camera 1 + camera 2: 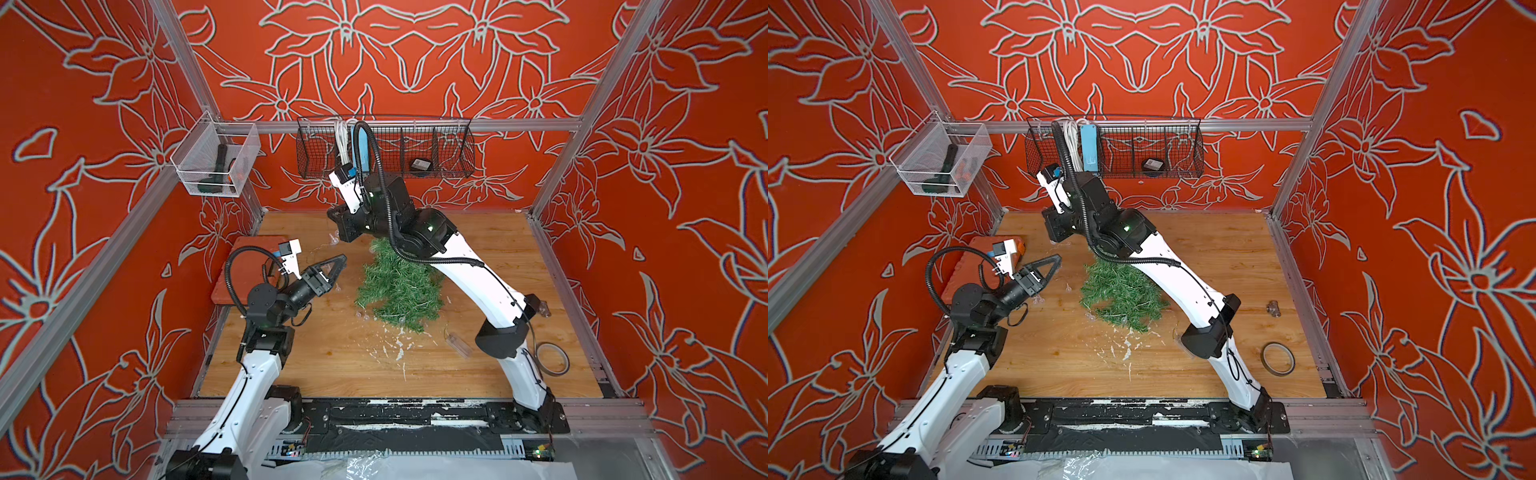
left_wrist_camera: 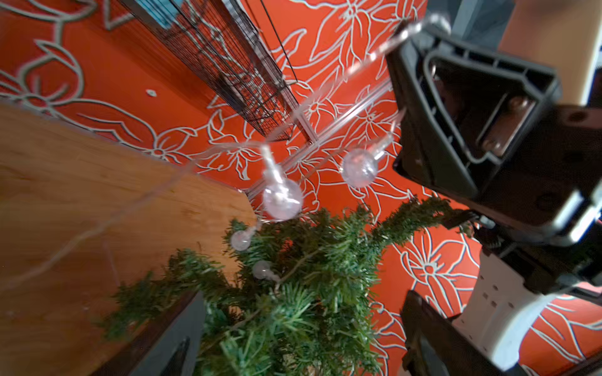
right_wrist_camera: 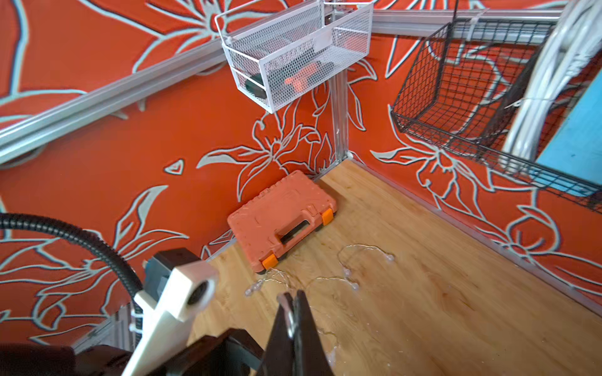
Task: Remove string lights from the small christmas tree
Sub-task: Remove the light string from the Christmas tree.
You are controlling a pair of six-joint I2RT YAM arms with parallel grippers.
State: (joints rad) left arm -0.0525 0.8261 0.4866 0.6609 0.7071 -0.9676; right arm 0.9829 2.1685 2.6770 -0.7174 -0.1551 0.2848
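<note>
The right pincer (image 3: 292, 298) is pressed together, its tips pinching the thin wire of the string lights (image 3: 358, 250) above the far left part of the bench (image 1: 332, 353). From the grip the wire sags in loose loops onto the wood beside the orange tool case (image 3: 280, 221). In the left wrist view the same wire hangs from that pincer with two round bulbs (image 2: 281, 200) dangling. It runs on down to the Christmas tree (image 1: 395, 286), where smaller bulbs sit among the branches. The tree lies on its side in the middle of the bench, its far end hidden under the right arm. The left pincer (image 1: 341, 261) is spread wide and holds nothing. It hovers just left of the tree, apart from it, pointing toward it. A small clear box (image 1: 456, 344) lies on the bench near the tree's wide end, beside the right arm's elbow.
</note>
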